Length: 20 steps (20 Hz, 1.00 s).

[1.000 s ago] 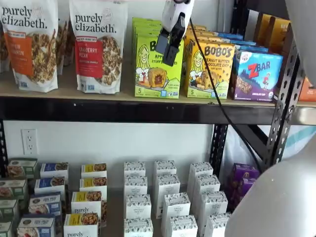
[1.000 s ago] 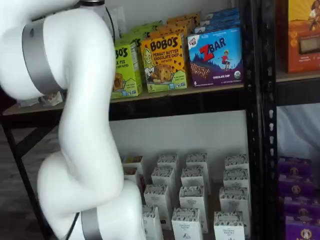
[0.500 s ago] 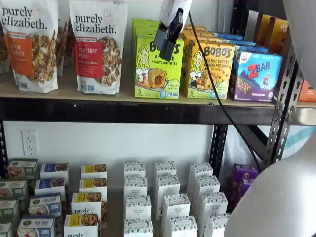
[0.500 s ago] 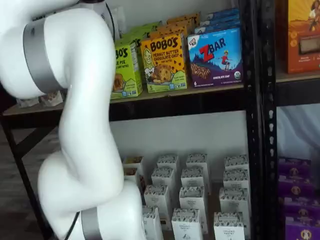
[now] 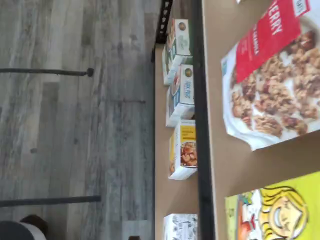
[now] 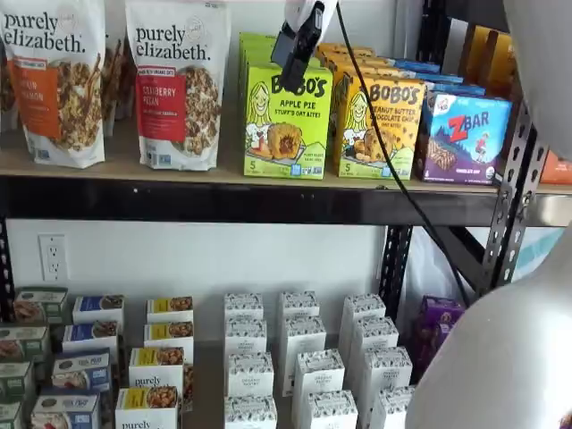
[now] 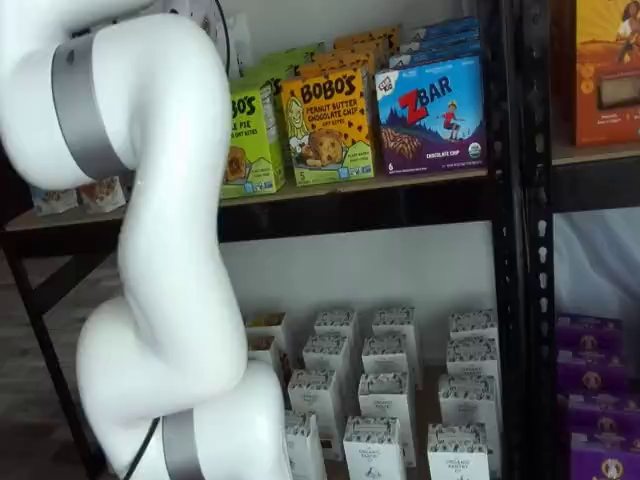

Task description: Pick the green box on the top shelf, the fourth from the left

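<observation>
The gripper hangs from the top edge of a shelf view, just right of centre. Only its white body and black fingers show, seen side-on, so no gap can be made out there. I judge the jaws to stand wide, and they hold nothing.

The green box stands upright on the top shelf, in the upper middle of that frame. Its printed face looks toward the camera, and its long axis stands upright. The fingers sit over the middle of the box's top edge, in front of it, with the box below and slightly left of them. Whether they touch it cannot be told. The coming move looks to call for lining the jaws up with the box's two narrow sides before closing.

Count on the top shelf in that view:
- two granola bags on the left
- one green row, more cartons behind the front one
- one yellow box row, just right and touching or nearly so
- one blue box row further right

In the wrist view the green box shows as a lime corner beside a granola bag.
</observation>
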Available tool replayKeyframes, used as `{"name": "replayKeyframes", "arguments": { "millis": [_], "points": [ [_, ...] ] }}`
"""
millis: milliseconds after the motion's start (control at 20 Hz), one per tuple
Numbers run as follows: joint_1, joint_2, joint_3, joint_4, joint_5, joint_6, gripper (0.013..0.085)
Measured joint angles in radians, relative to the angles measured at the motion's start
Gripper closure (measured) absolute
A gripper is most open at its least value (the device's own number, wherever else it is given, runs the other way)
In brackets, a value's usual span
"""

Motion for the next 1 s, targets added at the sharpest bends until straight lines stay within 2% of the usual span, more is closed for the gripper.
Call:
{"name": "replayKeyframes", "arguments": {
  "millis": [1000],
  "points": [
    [-0.052,0.133,-0.16,-0.001,0.023,-0.043,0.013]
  ]
}}
